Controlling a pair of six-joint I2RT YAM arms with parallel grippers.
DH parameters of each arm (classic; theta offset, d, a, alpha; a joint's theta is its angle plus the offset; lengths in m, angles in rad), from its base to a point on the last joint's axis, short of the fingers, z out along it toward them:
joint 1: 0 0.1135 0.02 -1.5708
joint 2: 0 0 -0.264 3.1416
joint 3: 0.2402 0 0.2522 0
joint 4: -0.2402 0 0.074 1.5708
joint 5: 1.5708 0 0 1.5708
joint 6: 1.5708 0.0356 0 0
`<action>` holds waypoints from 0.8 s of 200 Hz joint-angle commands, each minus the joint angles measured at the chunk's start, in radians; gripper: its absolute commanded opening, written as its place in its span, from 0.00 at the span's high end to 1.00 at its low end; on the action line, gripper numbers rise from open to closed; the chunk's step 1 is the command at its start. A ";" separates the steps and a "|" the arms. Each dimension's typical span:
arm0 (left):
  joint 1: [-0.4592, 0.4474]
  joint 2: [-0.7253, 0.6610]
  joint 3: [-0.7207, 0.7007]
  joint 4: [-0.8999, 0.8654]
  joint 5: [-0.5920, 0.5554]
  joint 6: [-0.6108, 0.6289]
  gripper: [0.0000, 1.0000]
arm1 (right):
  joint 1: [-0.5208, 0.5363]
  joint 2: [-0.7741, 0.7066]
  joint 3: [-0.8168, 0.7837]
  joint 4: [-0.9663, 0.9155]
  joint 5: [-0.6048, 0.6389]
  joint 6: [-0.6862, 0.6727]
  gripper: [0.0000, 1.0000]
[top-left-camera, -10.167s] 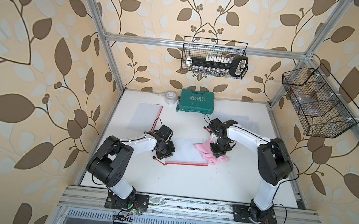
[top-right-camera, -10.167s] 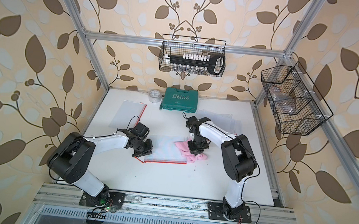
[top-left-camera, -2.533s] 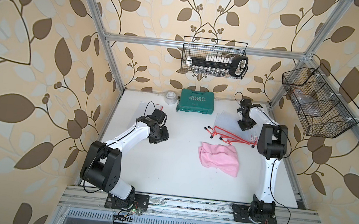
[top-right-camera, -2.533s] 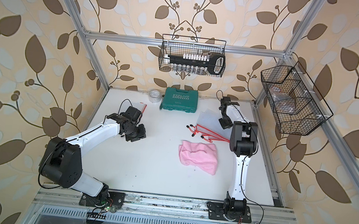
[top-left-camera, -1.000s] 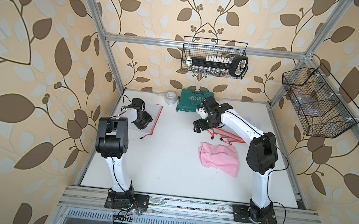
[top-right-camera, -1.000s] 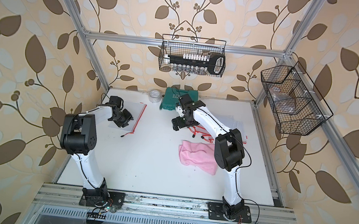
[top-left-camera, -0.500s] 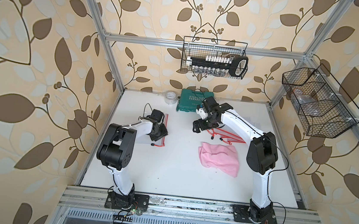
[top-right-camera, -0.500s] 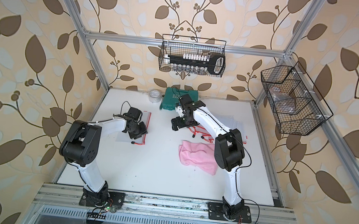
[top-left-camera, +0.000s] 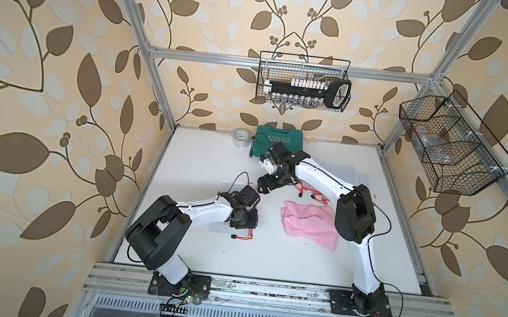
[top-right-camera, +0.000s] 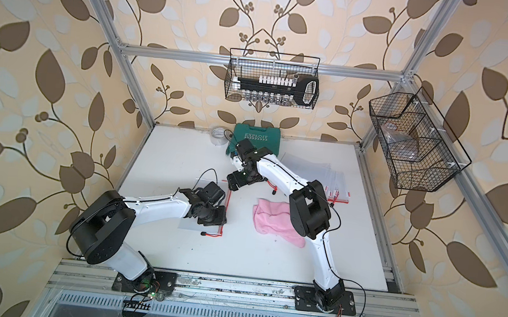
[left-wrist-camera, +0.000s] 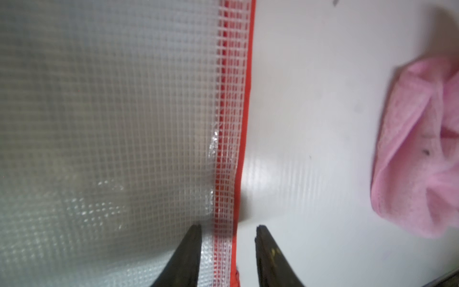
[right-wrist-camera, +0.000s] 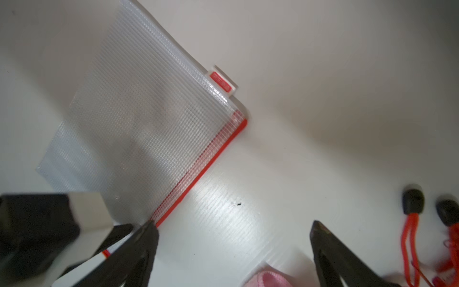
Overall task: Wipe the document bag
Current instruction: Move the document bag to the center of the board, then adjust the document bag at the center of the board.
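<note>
One document bag (top-left-camera: pixel 221 228) lies flat on the white table (top-left-camera: pixel 268 262), left of centre, with one pink cloth (top-left-camera: pixel 306 224) just beside it on the right. The left gripper (left-wrist-camera: pixel 227 227) sits over the bag, its jaws parted and straddling the red zipper edge without pinching it. The right gripper (right-wrist-camera: pixel 233 226) hovers near the bag's far corner, jaws wide and empty.

At the back stand one green case (top-left-camera: pixel 279 142) and one tape roll (top-left-camera: pixel 242 137). Two wire baskets (top-left-camera: pixel 304 81) hang on the walls. A stack of spare bags (top-right-camera: pixel 324 172) lies at the right rear.

The left arm hides much of the bag. Its long axis seems to run front to back, with the zipper facing the cloth.
</note>
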 commanded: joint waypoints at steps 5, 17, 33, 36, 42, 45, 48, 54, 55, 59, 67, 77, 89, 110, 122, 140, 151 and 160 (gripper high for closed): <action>-0.120 0.067 -0.064 -0.204 0.025 -0.022 0.63 | 0.002 0.051 0.009 0.027 0.048 -0.040 0.21; -0.144 0.061 -0.070 -0.212 0.016 -0.037 0.63 | 0.010 0.057 -0.007 0.044 0.058 -0.043 0.28; -0.156 0.042 -0.087 -0.212 0.008 -0.044 0.63 | 0.026 0.065 -0.038 0.070 0.071 -0.051 0.39; -0.157 0.038 -0.090 -0.214 0.003 -0.046 0.63 | 0.030 0.068 -0.043 0.072 0.080 -0.054 0.42; -0.157 0.028 -0.094 -0.223 -0.011 -0.054 0.63 | 0.039 0.075 -0.050 0.068 0.101 -0.059 0.48; -0.157 0.023 -0.096 -0.228 -0.019 -0.058 0.63 | 0.042 0.078 -0.052 0.062 0.113 -0.061 0.53; -0.157 0.018 -0.100 -0.232 -0.024 -0.059 0.63 | 0.045 0.080 -0.056 0.054 0.124 -0.061 0.57; -0.157 0.005 -0.103 -0.239 -0.037 -0.065 0.62 | 0.050 0.077 -0.071 0.041 0.136 -0.057 0.65; -0.157 0.003 -0.103 -0.240 -0.038 -0.066 0.62 | 0.050 0.076 -0.075 0.040 0.137 -0.056 0.66; -0.157 -0.006 -0.107 -0.244 -0.047 -0.068 0.62 | 0.051 0.067 -0.097 0.043 0.136 -0.051 0.68; -0.157 -0.024 -0.111 -0.250 -0.069 -0.078 0.62 | 0.052 0.039 -0.160 0.072 0.131 -0.042 0.72; -0.155 -0.040 -0.118 -0.253 -0.092 -0.083 0.61 | 0.054 0.008 -0.231 0.114 0.144 -0.033 0.73; -0.152 -0.042 -0.119 -0.255 -0.111 -0.084 0.60 | 0.054 -0.005 -0.270 0.118 0.153 -0.024 0.76; -0.144 -0.032 -0.120 -0.259 -0.144 -0.092 0.58 | 0.055 0.007 -0.287 0.086 0.216 0.002 0.85; -0.130 -0.037 -0.123 -0.264 -0.158 -0.096 0.58 | 0.053 0.013 -0.287 0.044 0.271 0.025 0.89; -0.089 -0.065 -0.135 -0.255 -0.176 -0.100 0.55 | 0.041 -0.001 -0.321 0.014 0.328 0.069 0.92; -0.042 -0.088 -0.146 -0.238 -0.166 -0.095 0.53 | 0.029 -0.013 -0.344 -0.004 0.345 0.100 0.94; -0.004 -0.109 -0.154 -0.223 -0.162 -0.090 0.52 | 0.019 -0.027 -0.366 -0.014 0.350 0.122 0.94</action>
